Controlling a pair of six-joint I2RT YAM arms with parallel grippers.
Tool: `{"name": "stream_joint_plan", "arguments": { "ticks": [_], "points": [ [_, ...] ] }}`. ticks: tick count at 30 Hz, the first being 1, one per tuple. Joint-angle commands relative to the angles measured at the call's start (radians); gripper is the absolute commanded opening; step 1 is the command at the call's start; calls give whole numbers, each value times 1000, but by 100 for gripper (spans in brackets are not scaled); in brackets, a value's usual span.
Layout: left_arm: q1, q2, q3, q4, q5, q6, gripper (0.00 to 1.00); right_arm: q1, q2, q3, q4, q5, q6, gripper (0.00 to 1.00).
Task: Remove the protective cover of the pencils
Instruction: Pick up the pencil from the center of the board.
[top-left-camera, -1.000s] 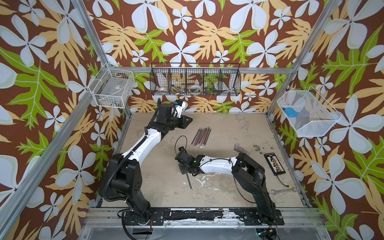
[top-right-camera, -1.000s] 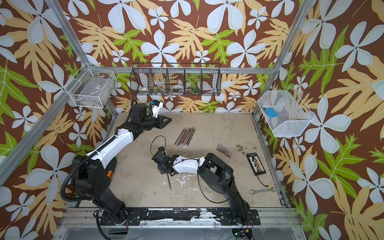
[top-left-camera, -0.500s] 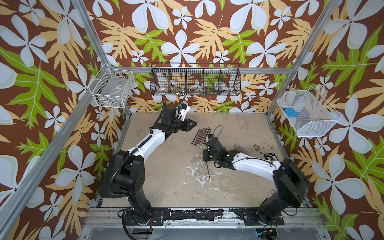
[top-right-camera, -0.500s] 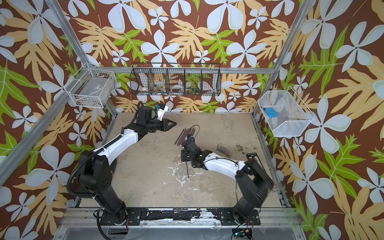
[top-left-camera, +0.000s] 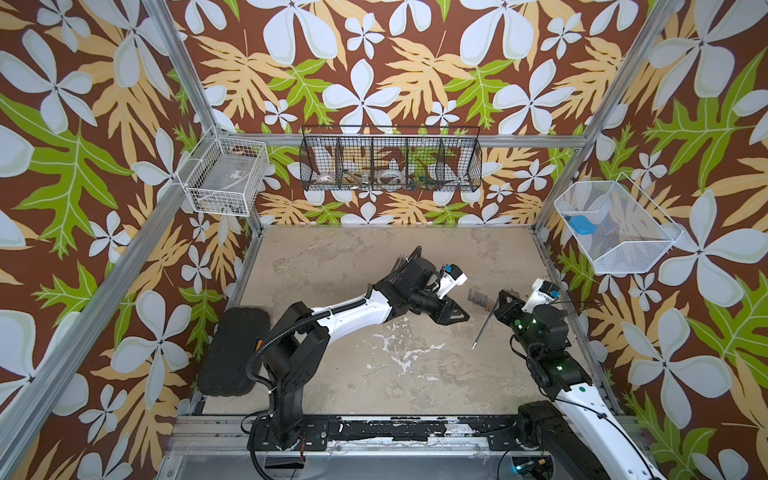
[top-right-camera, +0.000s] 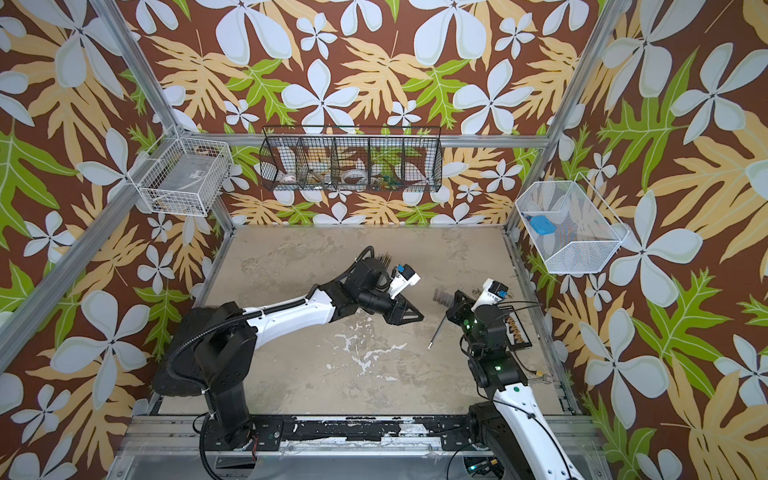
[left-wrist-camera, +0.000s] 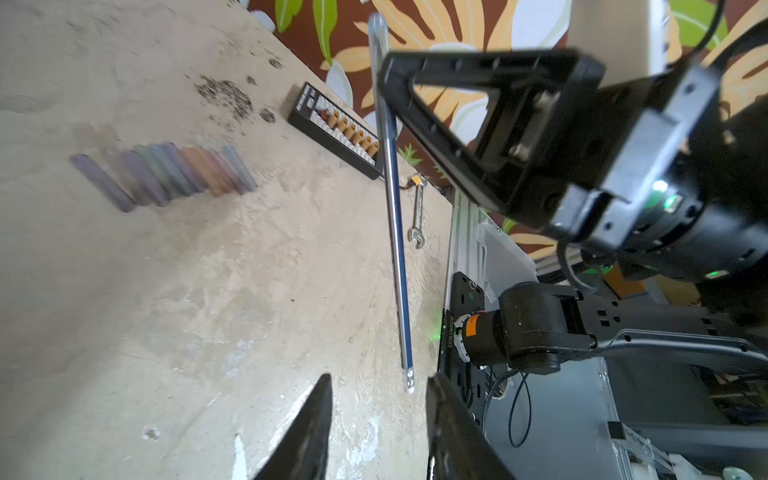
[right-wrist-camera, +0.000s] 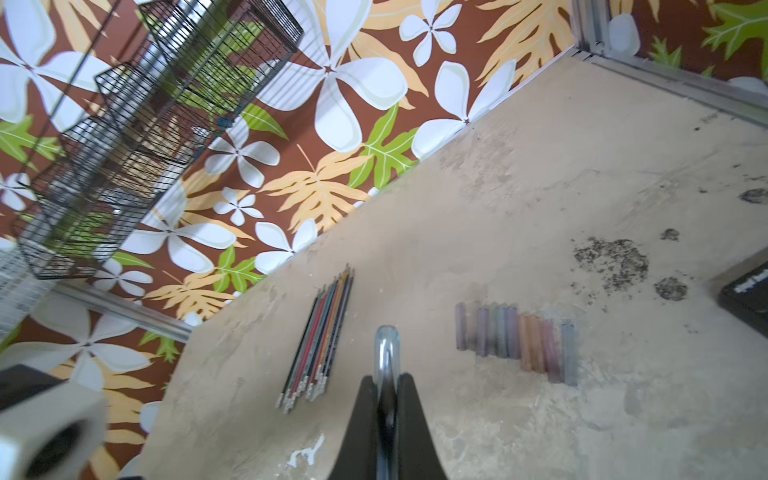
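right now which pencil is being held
The dark blue pencil, clamped in the right gripper and hanging tilted, with a clear cap on its gripped end. The other pencils lie bundled flat on the table.

The protective cover (left-wrist-camera: 166, 174) lies in a row (its pieces roughly countable).

pencils (right-wrist-camera: 320, 340): bundled flat; lone pencil (left-wrist-camera: 397, 257): tilted aloft; protective cover (right-wrist-camera: 517, 336): rowed nearby

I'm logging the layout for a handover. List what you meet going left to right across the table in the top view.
black case → pencils → left gripper → protective caps → black tray
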Motion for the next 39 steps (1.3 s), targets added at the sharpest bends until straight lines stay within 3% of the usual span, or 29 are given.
{"name": "stream_joint_plan", "arguments": {
  "ticks": [1,14,16,18,22,25,27,31,39],
  "points": [
    [-27,24,19,-10,-12,22,40,-3,-16,-26,40,-74,126,0],
    [-69,85,67,-87,-53,56,40,-4,-42,-82,110,-101,222,0],
    [-71,94,78,-102,-51,61,30,-3,-40,-83,110,-96,222,0],
    [-71,109,97,-131,-50,73,2,-4,-39,-86,109,-96,218,0],
    [-71,147,163,-237,-75,119,0,-4,-20,-52,66,-96,139,0],
    [-71,163,204,-329,-202,167,0,-18,99,94,-81,-114,-38,35],
    [-69,177,239,-398,-287,208,0,-73,190,183,-150,-224,-136,48],
    [-69,179,258,-440,-409,244,0,-269,257,205,-106,-593,-173,52],
    [-69,178,261,-445,-402,256,0,-315,256,175,-57,-749,-180,47]
  ]
}}
